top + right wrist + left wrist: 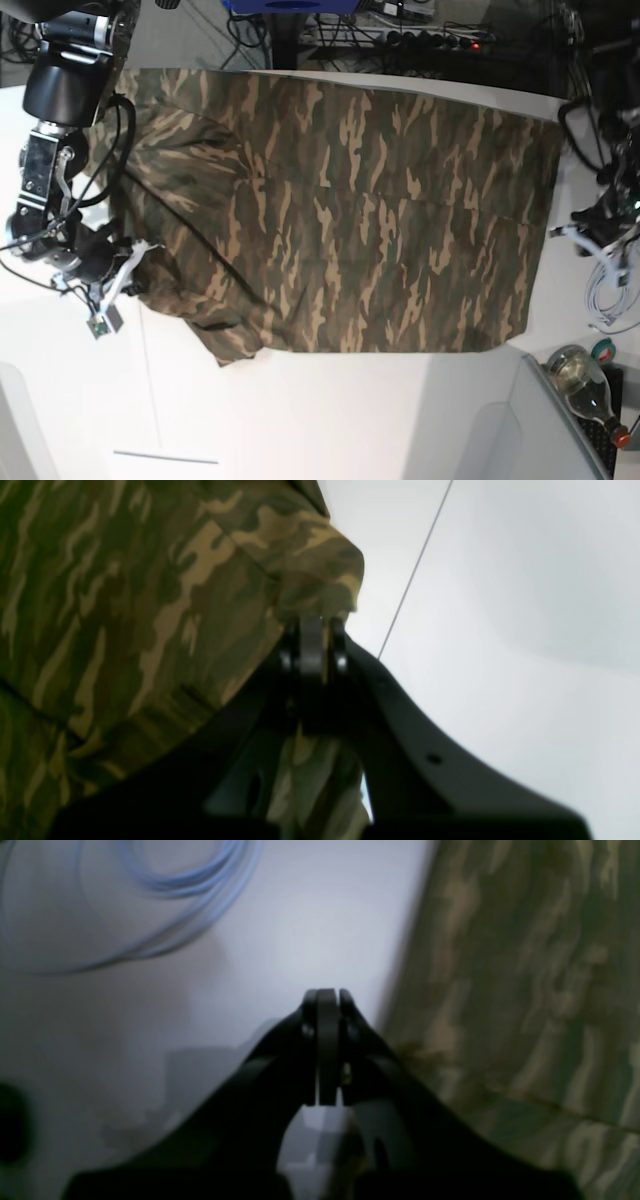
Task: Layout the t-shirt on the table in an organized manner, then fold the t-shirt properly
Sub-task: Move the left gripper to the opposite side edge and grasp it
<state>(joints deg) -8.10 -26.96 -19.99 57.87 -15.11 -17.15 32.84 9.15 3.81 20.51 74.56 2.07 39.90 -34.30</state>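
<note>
Soft woven cloth t-shirt (340, 210) in matt camouflage print, creased and rumpled at one sleeve, with a stitched hem. Smooth white table (330, 420) with a faint sheen and a thin dark seam line (415, 570). Matt black hard-plastic fingers on the right gripper (314, 630) and left gripper (327, 1000). Glossy pale-blue cable (190, 885). Clear, glossy glass bottle (582, 380).

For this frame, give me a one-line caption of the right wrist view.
Right end effector pinched shut on a bunched edge of the camouflage t-shirt, beside the white table and its thin dark seam.
</note>
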